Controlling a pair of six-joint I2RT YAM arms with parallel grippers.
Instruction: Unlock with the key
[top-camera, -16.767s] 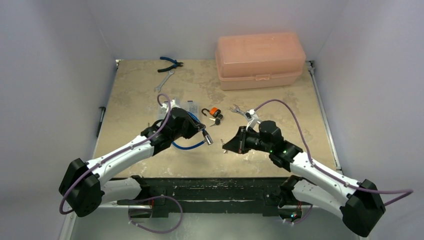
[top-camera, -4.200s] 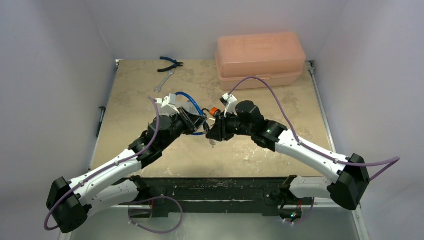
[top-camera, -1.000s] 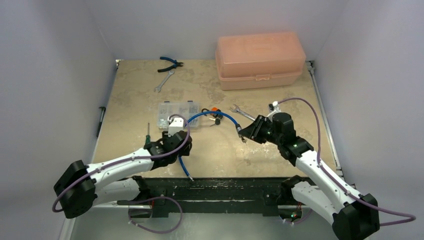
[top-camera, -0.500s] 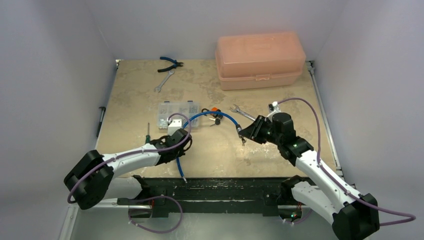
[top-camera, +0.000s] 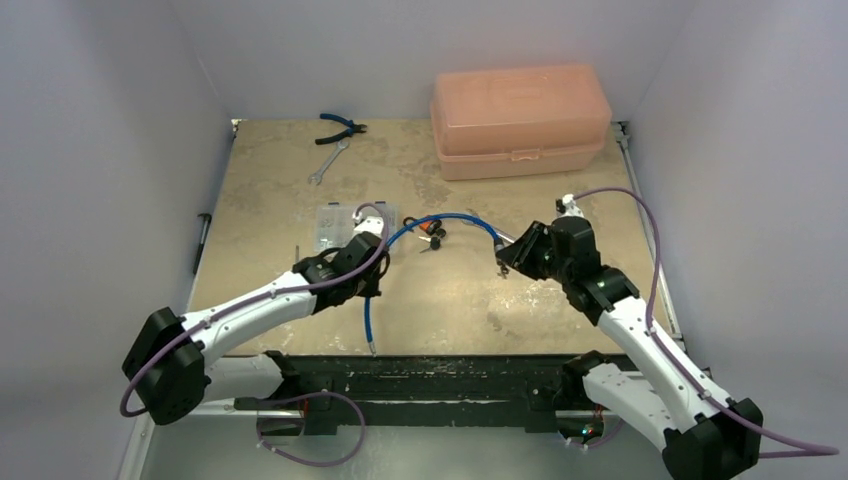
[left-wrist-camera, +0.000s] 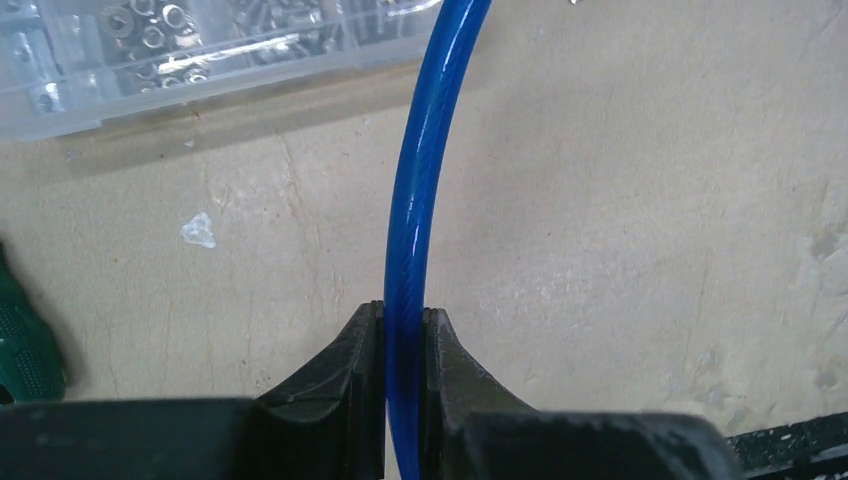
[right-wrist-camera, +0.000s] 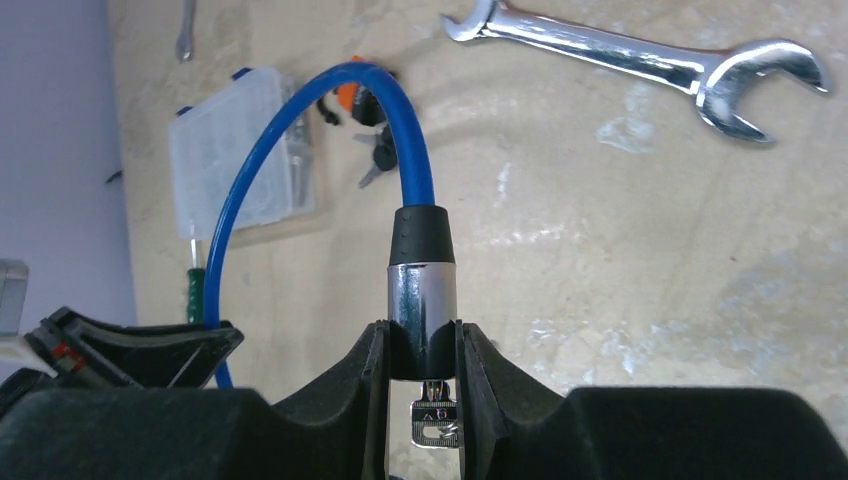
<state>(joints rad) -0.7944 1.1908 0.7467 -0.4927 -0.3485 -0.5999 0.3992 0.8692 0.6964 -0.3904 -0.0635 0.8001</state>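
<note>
1. Shifted since half a second ago: left gripper (left-wrist-camera: 403, 330) nearer parts box (top-camera: 335, 222), right gripper (right-wrist-camera: 425, 350) further right.
2. Clamped: left on blue cable (left-wrist-camera: 425, 160), right on metal lock end (right-wrist-camera: 422, 290) (small silver tab hanging beneath).
3. Found key (top-camera: 436, 239) on table (top-camera: 280, 180), just beside orange padlock (top-camera: 429, 224).

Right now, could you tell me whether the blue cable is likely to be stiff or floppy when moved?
Probably springy, not limp: the cable holds a smooth arch between the left gripper and right gripper. Its free tail runs nearly straight, so it may sweep things when swung. Its glossy coating could slip.
</note>
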